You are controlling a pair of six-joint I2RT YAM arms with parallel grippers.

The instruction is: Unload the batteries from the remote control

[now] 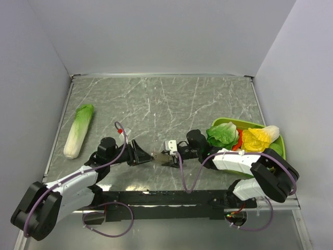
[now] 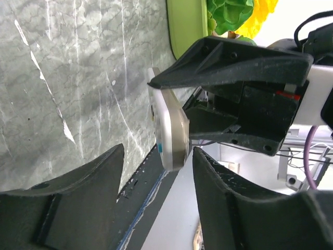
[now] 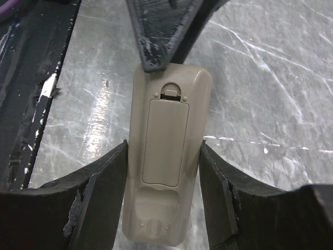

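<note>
The right gripper [image 3: 163, 161] clamps the remote control [image 3: 166, 130] by its long edges above the marbled table [image 1: 156, 99]. The remote's grey-tan back faces the wrist camera, and its battery cover [image 3: 165, 140] is shut. The left gripper [image 2: 158, 152], jaws spread, touches one fingertip [image 3: 156, 49] to the remote's latch end.

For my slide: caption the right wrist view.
Right gripper clamps the remote control, battery cover closed, above the marble table.

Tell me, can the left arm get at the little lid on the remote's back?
Probably yes. The right end effector holds the remote control with its lid uncovered, and a fingertip of the left end effector sits at the latch end. Nothing lies between.
</note>
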